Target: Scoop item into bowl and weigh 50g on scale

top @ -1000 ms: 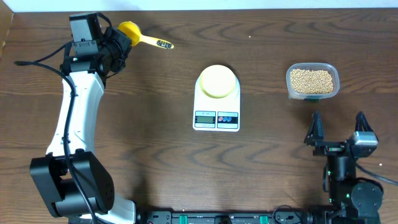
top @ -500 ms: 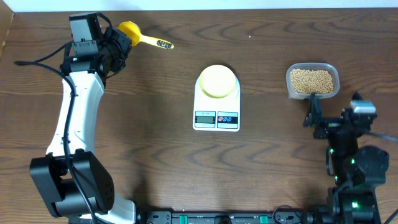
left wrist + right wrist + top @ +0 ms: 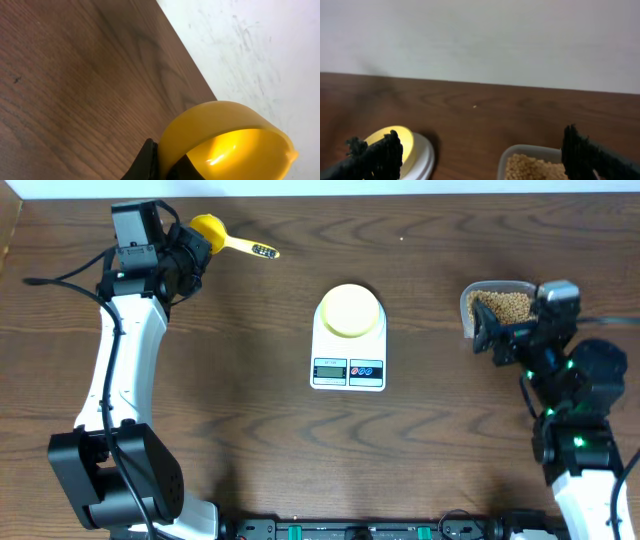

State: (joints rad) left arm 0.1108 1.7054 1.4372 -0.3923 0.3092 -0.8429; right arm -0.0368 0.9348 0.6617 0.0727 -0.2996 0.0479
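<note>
Judging progress: early, I'd say (nothing scooped yet that I can see).
Left gripper [image 3: 192, 243]: pressed together on the cup end of the yellow scoop [image 3: 210, 227], at the far left of the table [image 3: 250, 400]; the handle points toward the middle.
Scoop load: from the left wrist view the cup's inside looks bare yellow, with no beans in it.
Right gripper [image 3: 483, 156]: fingers spread wide, pinching nothing, hovering over the near side of the clear tub [image 3: 467, 308].
Beans [image 3: 503, 304]: all in that tub on the right, well apart from the scale.
Bowl [image 3: 350, 310]: sitting on the platform of the scale [image 3: 348, 372], mid-table, and it looks empty.
Display: too small for me to read.
Done: bowl placed, scoop in grip.
Left: carry the scoop across to the tub, load it, tip beans into the bowl, then trim to the target weight.
</note>
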